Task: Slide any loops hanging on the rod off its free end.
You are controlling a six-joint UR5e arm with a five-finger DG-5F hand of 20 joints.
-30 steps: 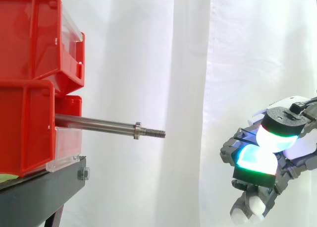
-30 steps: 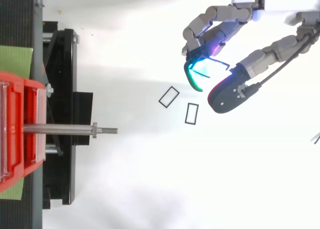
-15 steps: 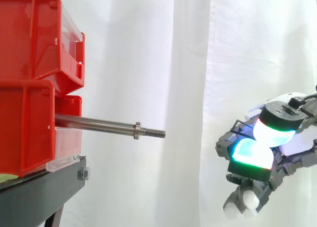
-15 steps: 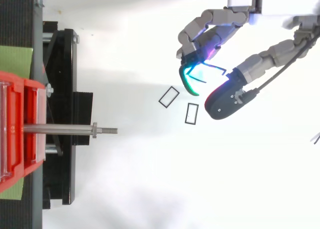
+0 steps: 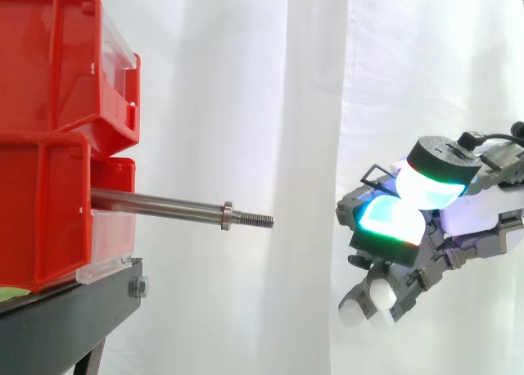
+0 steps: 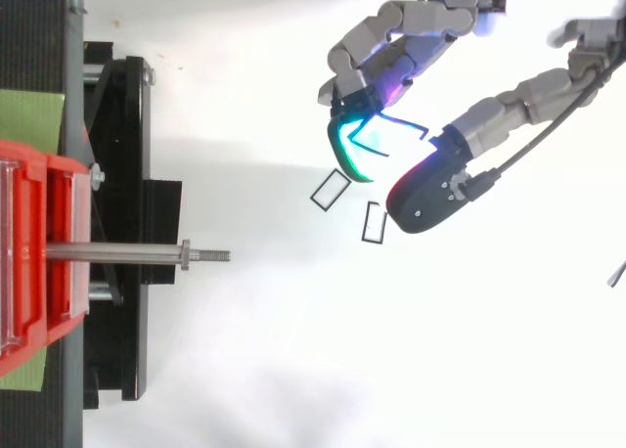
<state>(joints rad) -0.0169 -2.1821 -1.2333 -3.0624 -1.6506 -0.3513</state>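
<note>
The steel rod [image 5: 164, 204] sticks out level from the red bins [image 5: 49, 137] toward the right, and its threaded free end [image 6: 217, 255] is bare. Nothing hangs on the rod. To the right of that end and apart from it, my hand [image 5: 458, 228] has its fingers curled. In the top view a thin dark rectangular loop [image 6: 389, 135] sits between the curled fingers [image 6: 391, 47] and the thumb, carried with the hand. Two more black rectangular loops [image 6: 330, 189] [image 6: 374, 222] lie flat on the white surface under the hand.
The red bins stand stacked on a black stand [image 5: 74, 318] at the left. A white curtain [image 5: 270, 80] hangs behind. A green strip [image 6: 29, 115] shows beside the stand in the top view.
My hand has moved left toward the rod's free end and risen a little, taking the thin loop along. The rod and the two loops on the surface have stayed put.
</note>
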